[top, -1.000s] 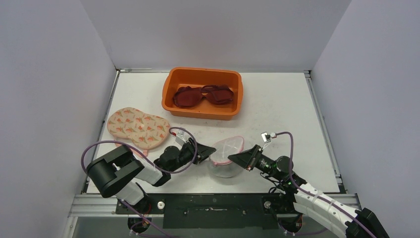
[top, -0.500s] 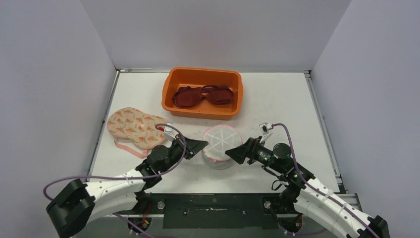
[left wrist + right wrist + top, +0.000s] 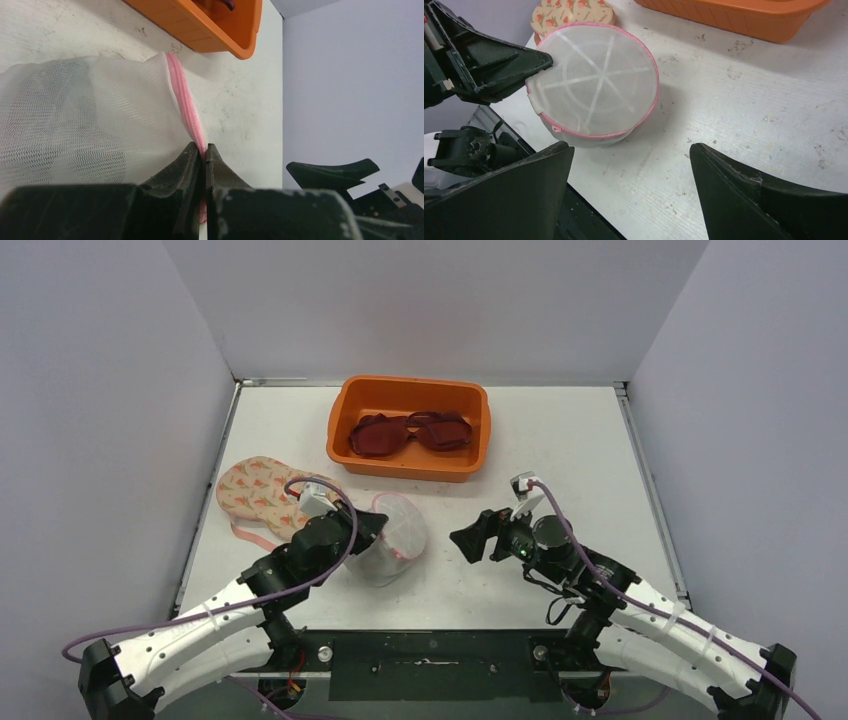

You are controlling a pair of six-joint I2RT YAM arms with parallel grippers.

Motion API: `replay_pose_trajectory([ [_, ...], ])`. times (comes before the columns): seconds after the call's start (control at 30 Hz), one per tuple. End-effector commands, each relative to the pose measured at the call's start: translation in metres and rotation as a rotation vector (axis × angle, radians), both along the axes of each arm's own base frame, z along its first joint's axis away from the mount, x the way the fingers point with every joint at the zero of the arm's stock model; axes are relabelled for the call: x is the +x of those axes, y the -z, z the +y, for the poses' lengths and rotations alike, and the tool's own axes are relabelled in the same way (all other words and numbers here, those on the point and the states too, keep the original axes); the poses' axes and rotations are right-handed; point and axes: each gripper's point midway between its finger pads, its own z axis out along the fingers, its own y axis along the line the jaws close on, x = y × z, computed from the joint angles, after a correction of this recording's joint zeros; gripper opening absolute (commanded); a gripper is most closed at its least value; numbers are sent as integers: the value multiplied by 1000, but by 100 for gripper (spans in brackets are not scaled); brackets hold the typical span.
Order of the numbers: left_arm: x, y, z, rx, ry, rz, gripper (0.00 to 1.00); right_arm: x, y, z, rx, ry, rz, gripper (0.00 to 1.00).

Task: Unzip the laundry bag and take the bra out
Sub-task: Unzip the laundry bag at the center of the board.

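In front of the one orange tub (image 3: 345, 436), the left gripper (image 3: 204, 150) is pinching tight the pink trim (image 3: 186, 102) of the one laundry bag (image 3: 397, 540), while the right gripper (image 3: 630, 146) is gaping wide, empty.

The scuffed white surface (image 3: 560, 460) carries an orange bin (image 3: 405, 466) at the back, a patterned bra (image 3: 258, 492) flat at the left, and beside it a mesh laundry bag (image 3: 398, 538), seemingly resting on it.

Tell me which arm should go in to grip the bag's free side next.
Right, probably. The right gripper is open, empty and faces the laundry bag without touching it. The left gripper is shut on the bag's pink zipper rim, so it is busy.
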Motion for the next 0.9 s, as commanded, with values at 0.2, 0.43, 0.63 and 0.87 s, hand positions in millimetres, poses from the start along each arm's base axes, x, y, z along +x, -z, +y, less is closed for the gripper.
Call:
replay_pose_trajectory([
  [0.2, 17, -30, 22, 56, -237, -22, 0, 9, -44, 45, 261, -55, -143, 90],
  [0.43, 26, -82, 22, -86, -293, -98, 0, -21, -50, 79, 355, -298, -145, 95],
  [0.63, 22, -98, 13, -176, -239, -146, 0, -27, -46, 86, 436, -328, -121, 98],
  [0.87, 18, -41, 10, -242, -260, -34, 0, -11, -27, 84, 557, -216, -56, 91],
])
